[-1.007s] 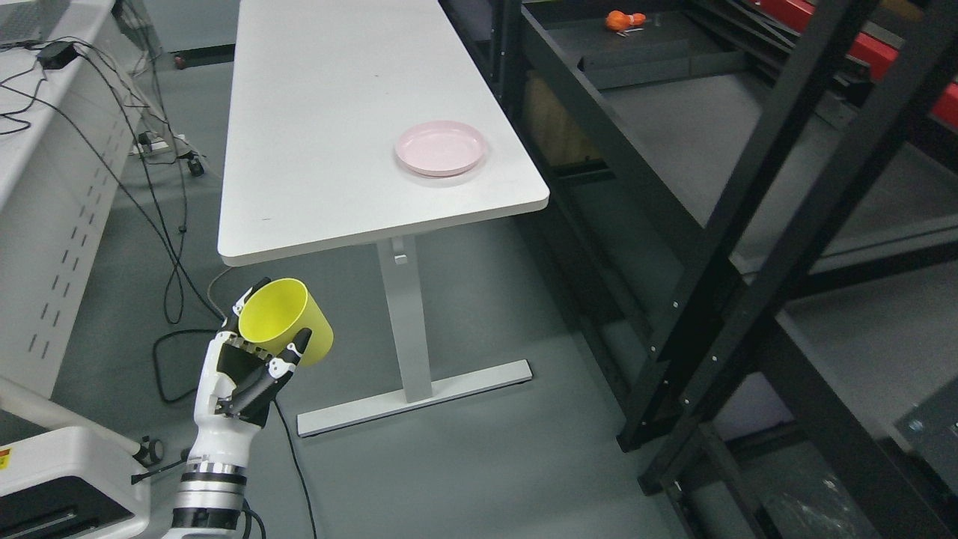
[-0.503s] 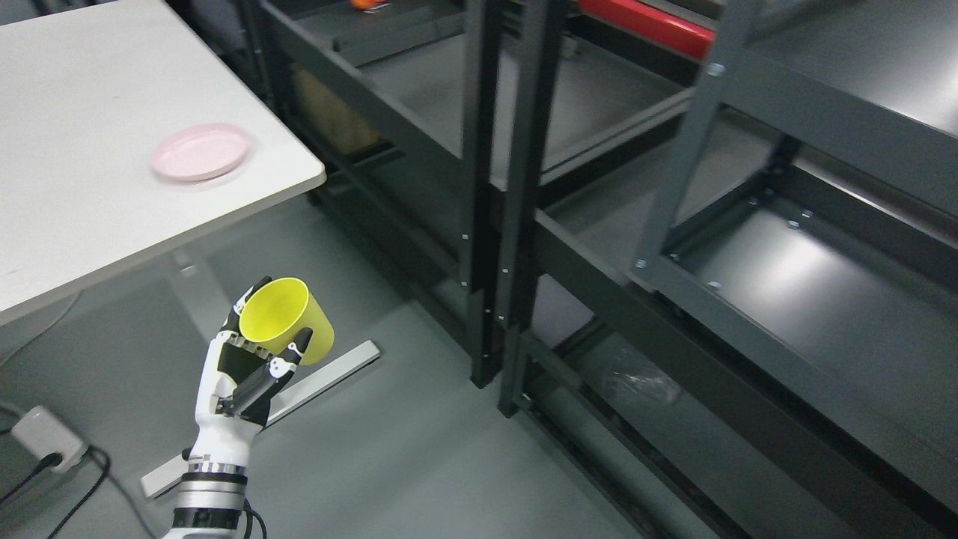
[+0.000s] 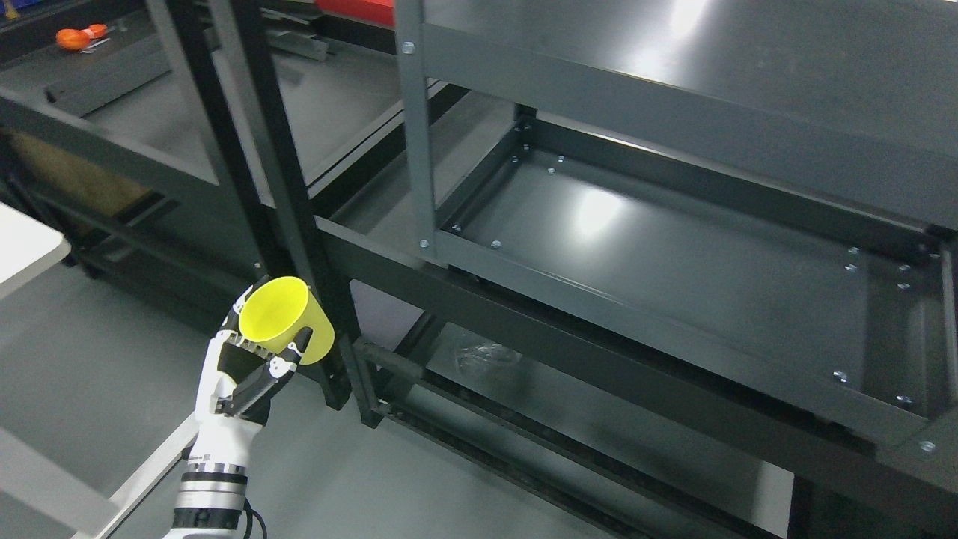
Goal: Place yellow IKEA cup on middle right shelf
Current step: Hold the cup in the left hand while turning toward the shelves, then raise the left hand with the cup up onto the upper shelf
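My left hand (image 3: 251, 352) comes up from the bottom left and is shut on the yellow cup (image 3: 286, 320). The cup is tilted, its open mouth facing up and left. It hangs in the air over the floor, just left of a black upright post (image 3: 292, 202) of the shelving. The dark grey middle shelf (image 3: 673, 254) of the right rack lies to the right of the cup and is bare metal with a raised rim.
A second dark rack (image 3: 150, 97) stands at the upper left with an orange object (image 3: 75, 36) on it. A white table corner (image 3: 26, 247) shows at the left edge. A lower shelf (image 3: 599, 434) holds crumpled clear plastic (image 3: 486, 350). Grey floor lies below my hand.
The whole view has swung right: the table and pink plate have slid out at the left and the right rack now fills the picture. My hand and cup keep the same place in the picture.
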Robot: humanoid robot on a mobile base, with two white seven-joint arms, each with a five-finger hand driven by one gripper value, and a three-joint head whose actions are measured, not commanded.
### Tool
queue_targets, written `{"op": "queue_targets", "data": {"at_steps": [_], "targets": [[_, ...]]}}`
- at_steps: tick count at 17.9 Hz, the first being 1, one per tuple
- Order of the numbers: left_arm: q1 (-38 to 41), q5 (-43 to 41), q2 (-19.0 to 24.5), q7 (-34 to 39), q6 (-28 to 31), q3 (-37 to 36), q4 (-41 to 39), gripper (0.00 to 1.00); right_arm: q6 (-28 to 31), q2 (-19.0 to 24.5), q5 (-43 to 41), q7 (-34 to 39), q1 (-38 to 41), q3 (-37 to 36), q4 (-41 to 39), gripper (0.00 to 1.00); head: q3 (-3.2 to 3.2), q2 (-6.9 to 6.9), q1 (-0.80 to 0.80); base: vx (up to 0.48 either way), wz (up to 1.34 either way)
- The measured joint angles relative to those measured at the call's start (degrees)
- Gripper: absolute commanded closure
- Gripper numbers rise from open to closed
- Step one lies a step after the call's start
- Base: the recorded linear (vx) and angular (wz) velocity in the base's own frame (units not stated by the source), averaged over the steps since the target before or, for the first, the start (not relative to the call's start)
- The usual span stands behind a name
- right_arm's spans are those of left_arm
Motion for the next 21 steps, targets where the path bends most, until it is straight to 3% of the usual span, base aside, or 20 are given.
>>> {"op": "queue_targets", "data": {"at_steps": [12, 21], "targets": [[1.66, 0.05, 0.0, -0.53, -1.62, -2.24, -0.15, 0.98, 0.0, 0.0, 0.0, 0.14, -0.02, 0.0, 0.0, 0.0, 0.0, -0.01, 0.0, 0.05, -0.37], [5.2, -0.22, 0.01, -2.68, -10.84, -11.79, -0.4, 0.98, 0.0, 0.0, 0.0, 0.14, -0.02, 0.0, 0.0, 0.01, 0.0, -0.02, 0.0, 0.007, -0.02]]}}
